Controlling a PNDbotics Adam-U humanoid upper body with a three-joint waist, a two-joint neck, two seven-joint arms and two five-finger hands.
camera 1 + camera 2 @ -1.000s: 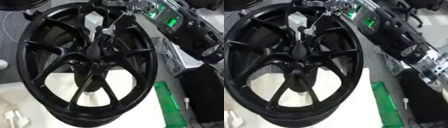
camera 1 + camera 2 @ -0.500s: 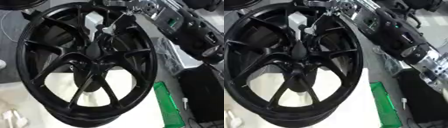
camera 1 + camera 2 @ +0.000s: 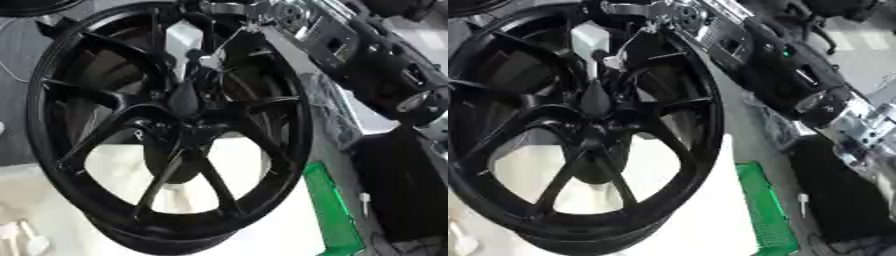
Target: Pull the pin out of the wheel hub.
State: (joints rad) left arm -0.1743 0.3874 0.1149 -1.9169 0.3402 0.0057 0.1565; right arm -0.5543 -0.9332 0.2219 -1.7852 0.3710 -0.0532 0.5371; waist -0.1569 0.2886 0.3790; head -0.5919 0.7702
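Left eye view puts the big black multi-spoke alloy wheel hub (image 3: 166,125) across most of the frame, tilted, with my right arm, a black-and-silver jointed limb (image 3: 367,55), coming down from the upper right toward the wheel's top rim. My right hand (image 3: 229,9) shows as silver finger parts over the wheel's top, one thin digit reaching down beside a pale block; I cannot tell whether its fingers are curled round anything or lying slack. My left hand shows in neither view.

The pin itself I cannot pick out with any certainty. A small dark knob (image 3: 192,52) sits beside a pale block seen through the spokes, in the upper middle of the wheel (it may be the pin's head, or not). I judge the pull not finished, or at least not shown finished: nothing lies clearly free of the hub, and my hand is at the rim, not drawn away.

Right eye view shows more of the arm's lower silver joint at the right edge, and the hand's metal part a little more fully at the top. Both views show the green plastic crate (image 3: 763,210) at lower right.
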